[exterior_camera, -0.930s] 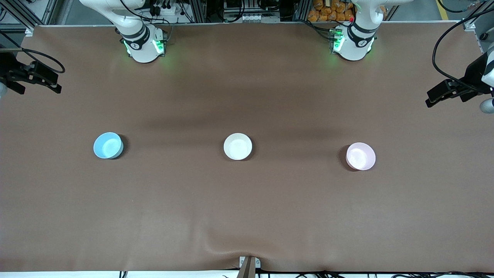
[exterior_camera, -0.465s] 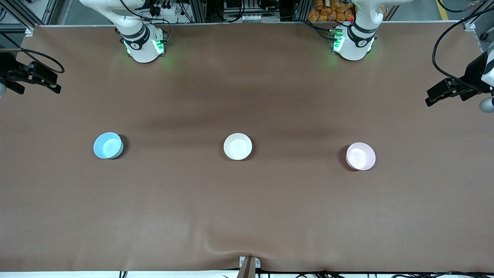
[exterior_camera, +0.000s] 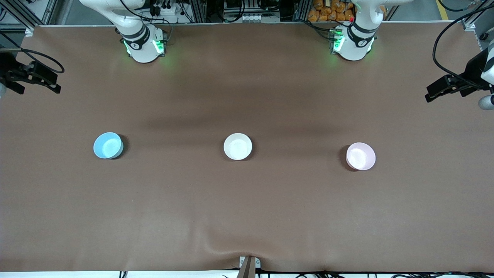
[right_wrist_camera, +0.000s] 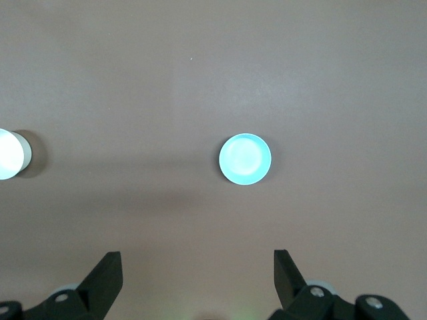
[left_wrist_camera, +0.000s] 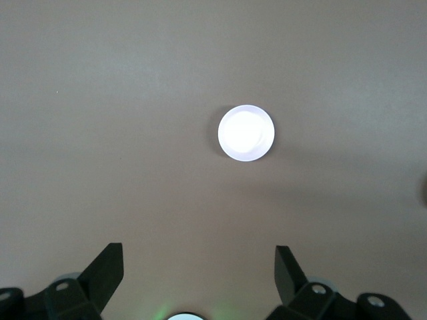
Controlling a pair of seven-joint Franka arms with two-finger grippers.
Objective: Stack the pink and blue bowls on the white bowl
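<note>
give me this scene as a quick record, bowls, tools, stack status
white bowl: mid table, upright, empty
blue bowl: toward the right arm's end, apart from the white one
pink bowl: toward the left arm's end, slightly nearer the front camera
left tool: open, high over the pink bowl, empty
right tool: open, high over the blue bowl, empty
stack status: nothing stacked yet

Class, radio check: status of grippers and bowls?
Left gripper open, high over pink bowl. Right gripper open, high over blue bowl. White bowl between them, unstacked. Nothing blocking.
</note>
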